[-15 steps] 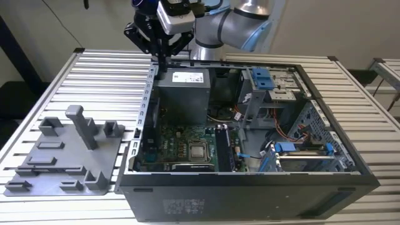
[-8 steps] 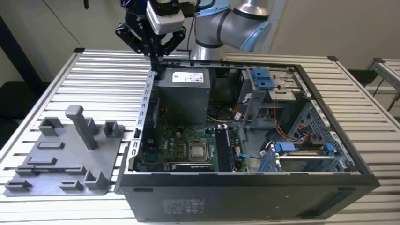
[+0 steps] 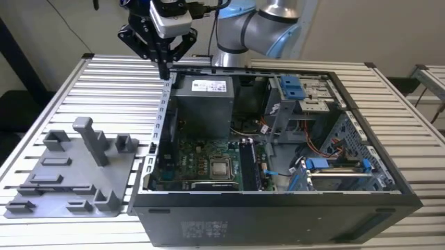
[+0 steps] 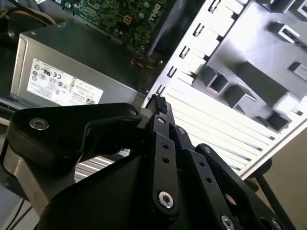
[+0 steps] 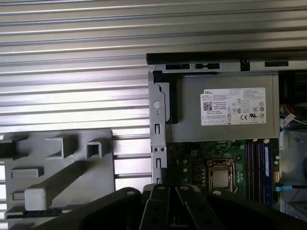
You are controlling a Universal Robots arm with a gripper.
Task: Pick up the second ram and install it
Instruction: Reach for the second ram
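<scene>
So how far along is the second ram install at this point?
Done: memory sticks stand in the slots beside the processor socket; how many, I can't tell. In hand: nothing seen; the end effector is shut, above the corner of the case by the power supply. Left: unclear whether another stick still has to go in.

Tray (image 3: 73, 172) beside open case (image 3: 278, 219), both on table (image 3: 90, 88)

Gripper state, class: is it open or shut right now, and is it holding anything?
Gripper: shut, fingertips together, nothing visibly held.
</scene>
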